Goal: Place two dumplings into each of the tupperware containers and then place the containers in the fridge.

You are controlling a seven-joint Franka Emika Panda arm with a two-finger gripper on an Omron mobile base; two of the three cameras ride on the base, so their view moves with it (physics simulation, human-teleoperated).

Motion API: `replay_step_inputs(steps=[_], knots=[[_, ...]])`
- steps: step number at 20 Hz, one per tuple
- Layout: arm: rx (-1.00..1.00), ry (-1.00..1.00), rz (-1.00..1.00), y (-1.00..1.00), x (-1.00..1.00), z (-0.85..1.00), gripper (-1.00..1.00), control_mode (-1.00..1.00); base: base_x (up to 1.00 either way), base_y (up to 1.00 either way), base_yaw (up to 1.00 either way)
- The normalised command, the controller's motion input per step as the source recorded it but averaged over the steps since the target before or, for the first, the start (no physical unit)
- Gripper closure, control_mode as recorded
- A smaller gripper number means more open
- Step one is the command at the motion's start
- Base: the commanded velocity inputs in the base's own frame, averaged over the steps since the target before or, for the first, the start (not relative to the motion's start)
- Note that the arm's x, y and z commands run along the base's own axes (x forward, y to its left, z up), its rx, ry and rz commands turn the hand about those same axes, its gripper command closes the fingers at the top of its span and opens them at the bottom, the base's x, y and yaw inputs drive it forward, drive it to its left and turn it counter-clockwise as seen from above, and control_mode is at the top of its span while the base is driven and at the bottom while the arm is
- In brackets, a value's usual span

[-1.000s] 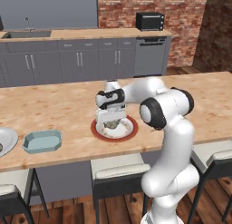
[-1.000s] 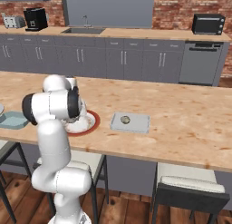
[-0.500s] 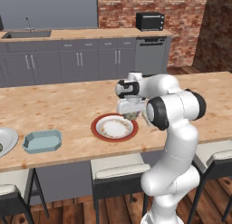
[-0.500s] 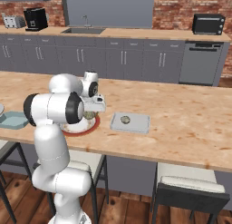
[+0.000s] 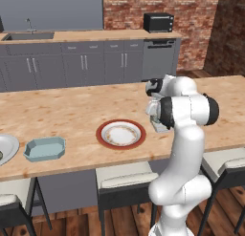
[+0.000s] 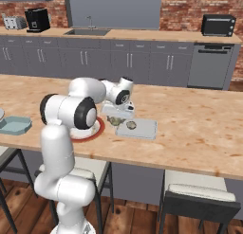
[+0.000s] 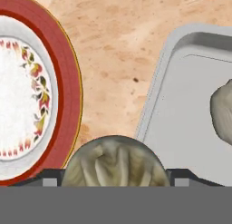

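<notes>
My gripper (image 6: 115, 117) is shut on a tan dumpling (image 7: 113, 162), which sits between the fingertips at the bottom of the hand view. It hangs just above the counter, at the left rim of the pale grey-white tupperware container (image 7: 181, 105). That container (image 6: 144, 130) holds one dumpling (image 6: 131, 125), seen at the right edge of the hand view (image 7: 223, 112). The light blue container (image 5: 44, 148) lies far to the left on the counter and looks empty (image 6: 14, 125). The fridge is out of view.
A red-rimmed plate (image 5: 120, 134) with no food on it lies just left of the gripper (image 7: 27, 87). A grey round plate (image 5: 5, 149) sits at the counter's left end. Stools stand under the counter's near edge.
The gripper has swung right with the dumpling, from above the red-rimmed plate to the left edge of the grey-white container.
</notes>
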Motion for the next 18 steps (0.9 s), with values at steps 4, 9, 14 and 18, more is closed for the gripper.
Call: replay_step_inputs(steps=[4, 9, 14, 18], knots=[[0.06, 0.00, 0.00, -1.00, 0.64, 0.00, 1.00, -1.00, 0.00, 0.00, 0.00], [-0.05, 0.00, 0.00, -1.00, 0.42, -0.20, 1.00, -1.00, 0.00, 0.00, 0.00], [-0.15, 0.00, -0.01, -0.82, 0.30, -0.43, 1.00, -1.00, 0.00, 0.00, 0.00], [-0.03, 0.00, -0.01, -0.12, 0.37, -0.41, 1.00, -1.00, 0.00, 0.00, 0.00]])
